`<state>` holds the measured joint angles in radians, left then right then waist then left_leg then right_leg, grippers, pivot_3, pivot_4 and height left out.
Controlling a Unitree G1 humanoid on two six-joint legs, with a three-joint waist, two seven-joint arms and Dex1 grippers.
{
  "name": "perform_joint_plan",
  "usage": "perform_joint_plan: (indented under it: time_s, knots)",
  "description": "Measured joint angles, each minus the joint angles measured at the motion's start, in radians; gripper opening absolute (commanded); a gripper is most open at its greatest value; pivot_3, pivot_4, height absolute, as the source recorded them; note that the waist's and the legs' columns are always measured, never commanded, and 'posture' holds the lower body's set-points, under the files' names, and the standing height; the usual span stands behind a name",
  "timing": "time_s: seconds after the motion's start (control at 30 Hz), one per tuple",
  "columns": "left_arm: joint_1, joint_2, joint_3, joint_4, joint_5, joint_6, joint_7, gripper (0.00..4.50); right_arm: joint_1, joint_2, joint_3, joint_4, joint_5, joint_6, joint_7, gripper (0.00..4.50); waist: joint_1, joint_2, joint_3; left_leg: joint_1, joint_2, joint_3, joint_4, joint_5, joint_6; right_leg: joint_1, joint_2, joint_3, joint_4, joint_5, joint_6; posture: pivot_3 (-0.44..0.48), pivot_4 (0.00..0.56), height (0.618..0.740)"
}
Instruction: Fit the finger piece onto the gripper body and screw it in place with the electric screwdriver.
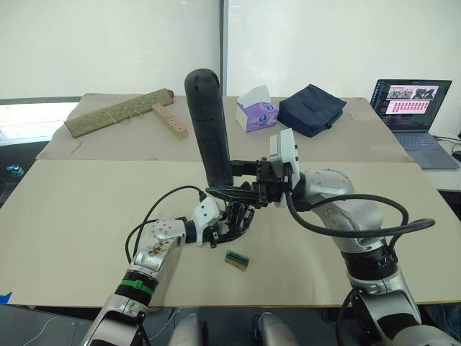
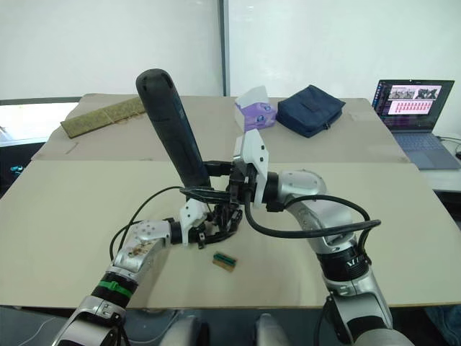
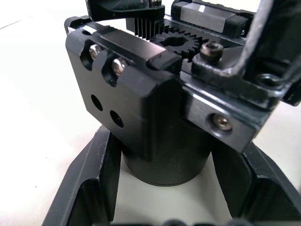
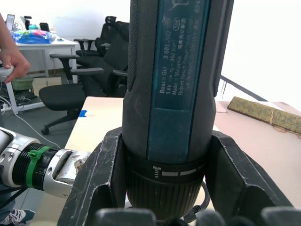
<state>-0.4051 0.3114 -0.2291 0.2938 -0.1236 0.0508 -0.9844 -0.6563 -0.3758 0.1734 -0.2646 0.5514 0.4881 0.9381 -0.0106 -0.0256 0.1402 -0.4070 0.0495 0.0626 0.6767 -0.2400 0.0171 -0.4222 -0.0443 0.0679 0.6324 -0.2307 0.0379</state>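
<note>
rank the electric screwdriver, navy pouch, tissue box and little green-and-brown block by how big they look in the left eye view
1. electric screwdriver, though it stands nearest the camera
2. navy pouch
3. tissue box
4. green-and-brown block, clearly smallest

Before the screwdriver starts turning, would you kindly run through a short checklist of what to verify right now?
1. Right gripper clamped on the electric screwdriver: ok.
2. Left gripper clamped around the round base of the gripper body: ok.
3. Screwdriver standing over the gripper body, leaning slightly: ok.
4. Bit seated in a screw head: cannot tell, the tip is hidden.
5. Finger piece fitted in place: cannot tell.
6. Small green-and-brown block lying apart from the work: ok.
</note>
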Motion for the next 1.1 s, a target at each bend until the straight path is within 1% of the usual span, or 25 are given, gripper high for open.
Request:
perform_joint_plan:
  time_s: [0.43,1.1]
  knots:
    - [0.004,0.000,0.000,-0.004,0.000,0.000,0.003,2.28,0.002,0.010,0.001,0.011,-0.027,-0.002,-0.009,1.93,0.000,0.000,0.000,0.000,0.000,0.000,0.000,0.000,0.000,0.000,0.000,0.000,0.000,0.000,0.000,0.000,0.150,0.740]
    - [0.004,0.001,0.000,-0.004,0.001,0.000,0.003,2.28,0.020,0.014,0.001,0.002,-0.018,-0.006,-0.006,1.93,-0.001,0.000,0.000,0.000,0.000,0.000,0.000,0.000,0.000,0.000,0.000,0.000,0.000,0.000,0.000,0.000,0.150,0.740]
